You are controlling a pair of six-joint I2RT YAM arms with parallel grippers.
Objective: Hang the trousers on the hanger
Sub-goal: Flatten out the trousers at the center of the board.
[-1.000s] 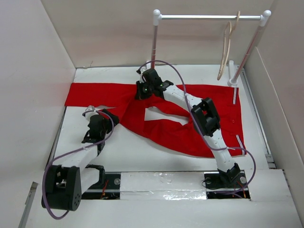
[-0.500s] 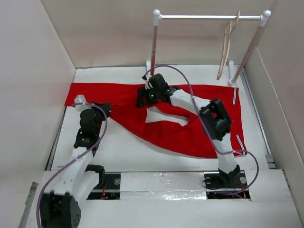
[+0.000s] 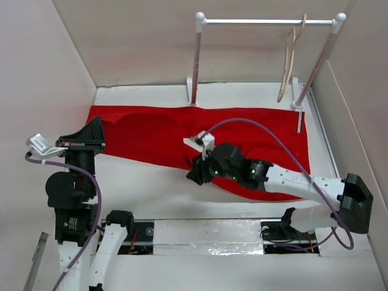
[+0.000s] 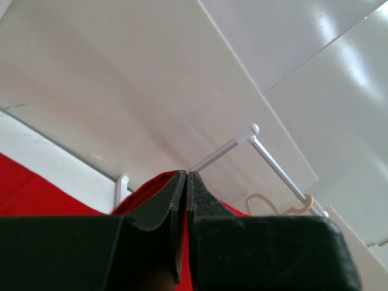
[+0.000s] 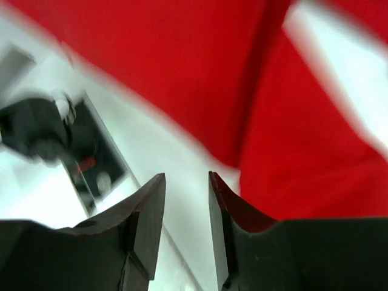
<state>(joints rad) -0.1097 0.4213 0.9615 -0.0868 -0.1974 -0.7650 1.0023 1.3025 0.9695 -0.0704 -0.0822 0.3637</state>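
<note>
The red trousers (image 3: 157, 133) lie spread across the table from the left side to the right. My left gripper (image 3: 96, 124) is raised at their left end, and in the left wrist view it (image 4: 186, 173) is shut with red cloth (image 4: 142, 189) pinched between the jaws. My right gripper (image 3: 194, 174) is moving above the table at the near edge of the trousers; in the right wrist view it (image 5: 186, 177) is open and empty over white table, the trousers (image 5: 182, 73) beyond it. The pale hanger (image 3: 290, 60) hangs on the rack at the back right, also seen as the hanger (image 4: 259, 199) from the left wrist.
The white-posted rack with its silver bar (image 3: 267, 22) stands along the back edge, with posts at the middle (image 3: 196, 60) and the right (image 3: 315, 66). White walls close in the left, back and right sides. The arm bases (image 3: 206, 233) sit at the near edge.
My left gripper shut on the trousers' left end and drew back to the left and up. My right gripper let go, opened and swung from the far middle to the near edge.
</note>
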